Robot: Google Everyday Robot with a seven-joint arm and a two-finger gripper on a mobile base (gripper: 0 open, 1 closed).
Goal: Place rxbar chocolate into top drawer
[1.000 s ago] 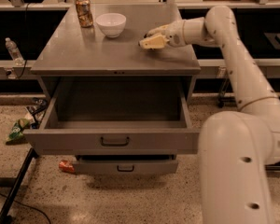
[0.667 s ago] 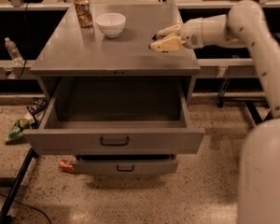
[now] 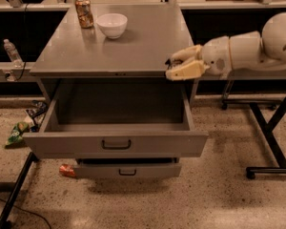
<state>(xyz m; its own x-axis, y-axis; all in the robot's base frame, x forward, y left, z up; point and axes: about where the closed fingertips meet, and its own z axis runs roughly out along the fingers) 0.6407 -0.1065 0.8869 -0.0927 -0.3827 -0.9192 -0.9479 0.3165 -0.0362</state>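
My gripper (image 3: 178, 66) hangs at the cabinet's front right corner, level with the tabletop edge and above the right end of the open top drawer (image 3: 62, 144). Its pale fingers are closed on a small dark thing, the rxbar chocolate (image 3: 170, 61), of which only a sliver shows between them. The top drawer is pulled out wide, and its grey inside shows nothing in it. Its dark bar handle (image 3: 116, 144) is centred on the front.
A white bowl (image 3: 112, 25) and an orange-patterned can (image 3: 84, 12) stand at the back of the grey tabletop (image 3: 133, 46). The shallower lower drawer (image 3: 127, 171) is slightly out. Wrappers lie on the floor at the left (image 3: 16, 132), with a bottle (image 3: 12, 52) above. Black table legs (image 3: 271, 137) stand at the right.
My gripper has moved from over the right side of the tabletop toward the camera, to the front right corner above the open drawer, still closed on the bar.
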